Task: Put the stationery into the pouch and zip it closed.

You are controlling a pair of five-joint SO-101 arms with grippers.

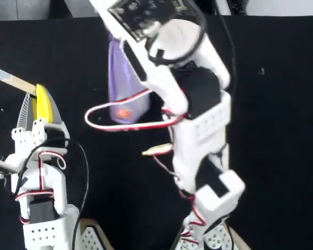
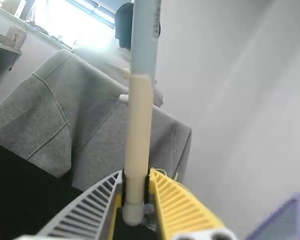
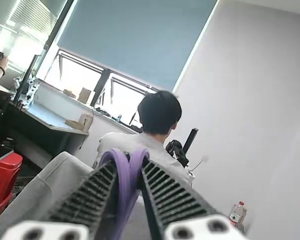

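A translucent purple pouch (image 1: 123, 86) hangs in the air above the table, with something small and orange inside near its bottom. My right gripper (image 3: 129, 190) is shut on the pouch's purple strap; in the high view that arm (image 1: 190, 104) crosses the middle and hides the grip. At the far left my left gripper (image 1: 35, 107), with one grey and one yellow finger, is shut on a cream and pale blue pen (image 2: 139, 130). The pen (image 1: 10, 79) sticks out toward the left edge, well left of the pouch.
The black table (image 1: 271, 94) lies open to the right of the raised arm. Red and white cables (image 1: 120, 122) loop below the pouch. The corner of the purple pouch (image 2: 285, 220) shows in the left wrist view.
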